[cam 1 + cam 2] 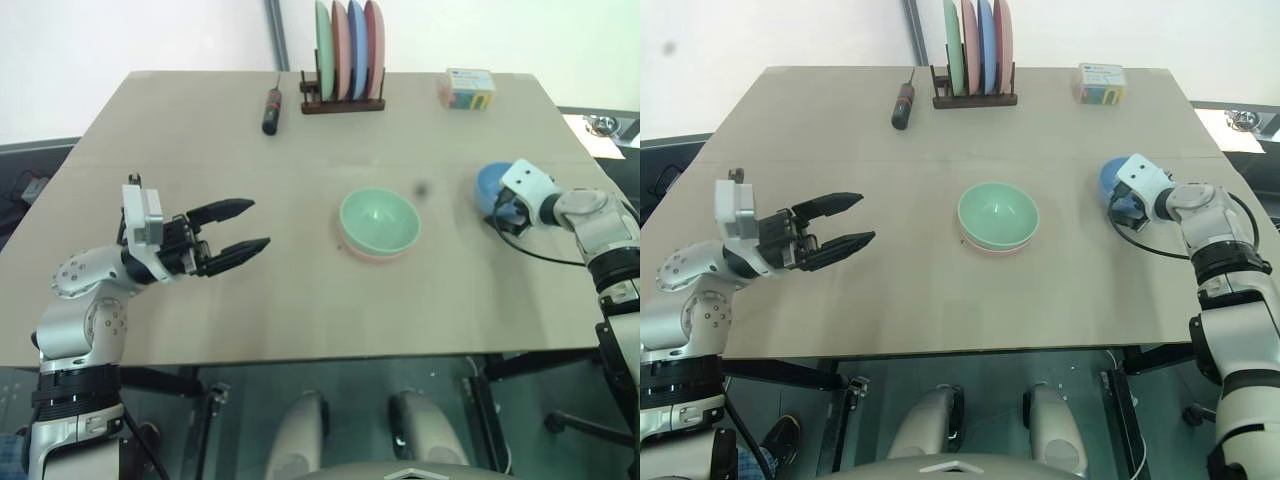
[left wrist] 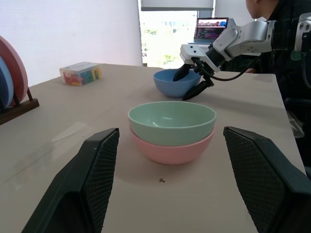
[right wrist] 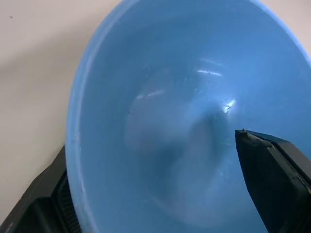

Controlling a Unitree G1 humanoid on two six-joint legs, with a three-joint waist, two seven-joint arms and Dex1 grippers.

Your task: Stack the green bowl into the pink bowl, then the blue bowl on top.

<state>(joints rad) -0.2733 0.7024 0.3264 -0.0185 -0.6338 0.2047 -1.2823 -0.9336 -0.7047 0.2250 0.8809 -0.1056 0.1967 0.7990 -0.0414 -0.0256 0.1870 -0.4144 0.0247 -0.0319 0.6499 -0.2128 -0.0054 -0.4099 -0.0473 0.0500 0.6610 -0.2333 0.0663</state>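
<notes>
Right gripper (image 2: 192, 83) sits at the blue bowl (image 1: 492, 184) near the table's right edge, its fingers spread astride the rim: one finger inside the bowl, the other outside against the wall, as the left wrist view and the right wrist view both indicate. The jaws have not pinched the rim; the bowl rests on the table (image 1: 300, 300).

Left gripper (image 1: 240, 228) hangs over the left part of the table with its fingers spread and nothing between them, pointing toward the middle, well apart from the bowls.

Green bowl (image 1: 379, 220) is seated inside the pink bowl (image 2: 172, 148) at the middle of the table; only the lower part of the pink one shows beneath it. The first stage is judged complete.

Outstanding: closing on the blue bowl, lifting it, carrying it toward the centre and nesting it in the green bowl.

Also noted along the far edge: a rack of upright plates (image 1: 347, 50), a screwdriver (image 1: 271, 108) and a small box (image 1: 466, 88), none involved.
</notes>
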